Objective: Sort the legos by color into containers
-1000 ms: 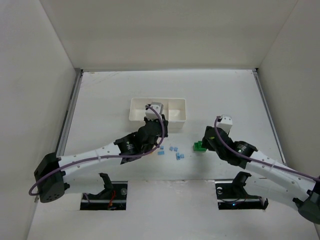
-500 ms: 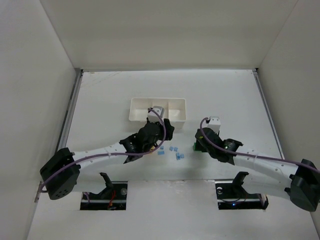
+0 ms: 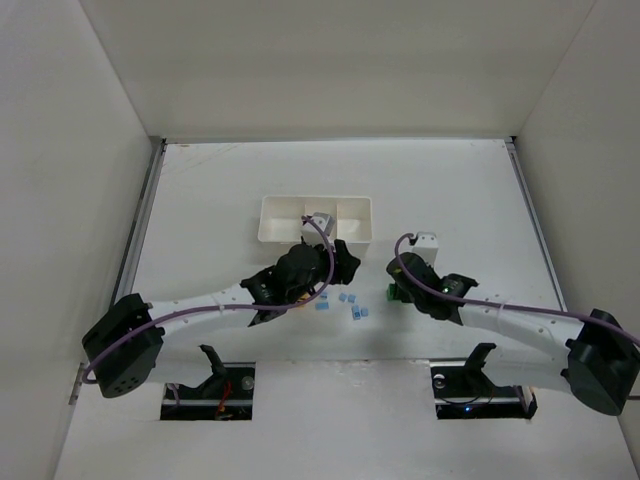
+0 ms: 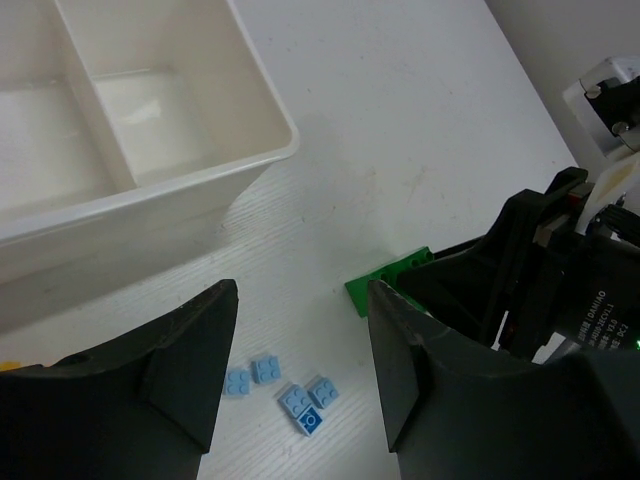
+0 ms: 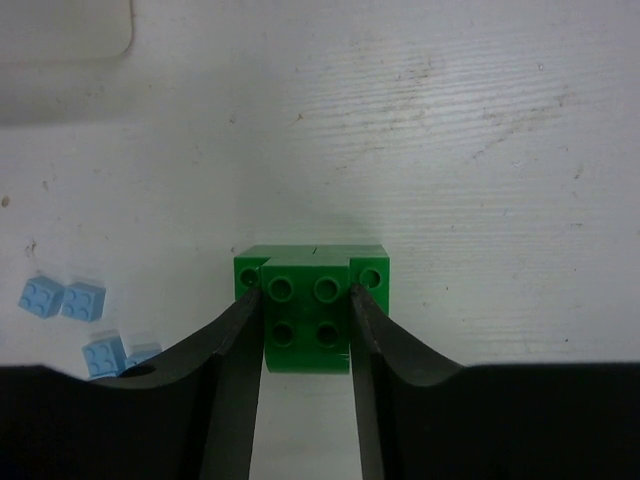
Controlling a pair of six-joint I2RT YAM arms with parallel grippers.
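A green lego [image 5: 305,320] sits on top of other green legos [image 5: 370,272] on the table, right of centre. My right gripper [image 5: 305,293] is shut on that upper brick, its fingers [image 5: 235,350] pressed to both sides. In the top view the right gripper [image 3: 397,280] covers most of the green stack [image 3: 397,294]. Several tiny light blue legos [image 4: 290,392] lie loose on the table. Above them my left gripper [image 4: 302,295] hangs open, nothing between its jaws. The white tray of containers [image 3: 315,236] stands just beyond; the two compartments seen by the left wrist camera [image 4: 270,150] look empty.
White walls enclose the table on three sides. The right arm's wrist [image 4: 590,300] sits close to the left gripper's right finger, with the green stack [image 4: 390,283] between them. A metal rail [image 3: 140,230] runs along the table's left edge.
The left gripper has opened and drawn back from the tray towards the blue bricks. The right arm has moved left onto the green stack and its jaws have closed on the top brick.
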